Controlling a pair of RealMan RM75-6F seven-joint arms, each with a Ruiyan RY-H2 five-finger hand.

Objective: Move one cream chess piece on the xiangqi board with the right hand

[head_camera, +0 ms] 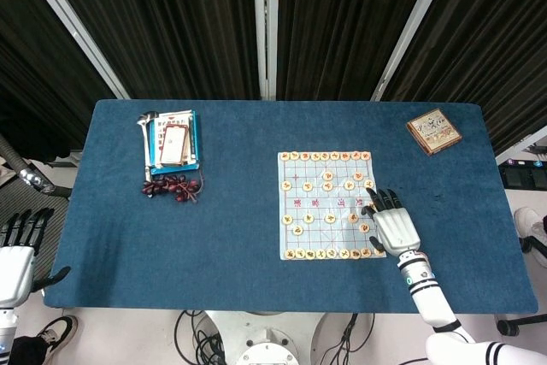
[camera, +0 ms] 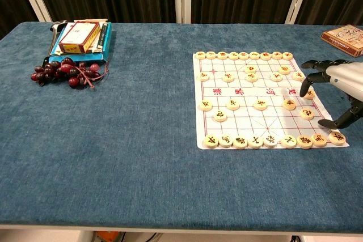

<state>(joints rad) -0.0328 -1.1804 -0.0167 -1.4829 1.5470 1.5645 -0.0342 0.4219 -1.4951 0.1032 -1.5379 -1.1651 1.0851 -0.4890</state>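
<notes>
The xiangqi board (camera: 240, 124) lies right of the table's centre, with several round cream pieces in rows on it. My right hand (camera: 338, 85) hovers over the board's right edge, fingers spread and curved downward, holding nothing. Its fingertips (camera: 304, 90) hang just beside a cream piece (camera: 309, 94) in the right column, and its thumb reaches toward the near corner piece (camera: 337, 137). In the head view the right hand (head_camera: 394, 226) covers the board's (head_camera: 342, 238) right side. My left hand (head_camera: 17, 253) hangs off the table's left edge with its fingers apart and nothing in it.
A stack of books and a box (camera: 79, 39) sits at the far left, with a bunch of dark grapes (camera: 65, 72) in front of it. A small brown patterned box (camera: 343, 34) lies at the far right corner.
</notes>
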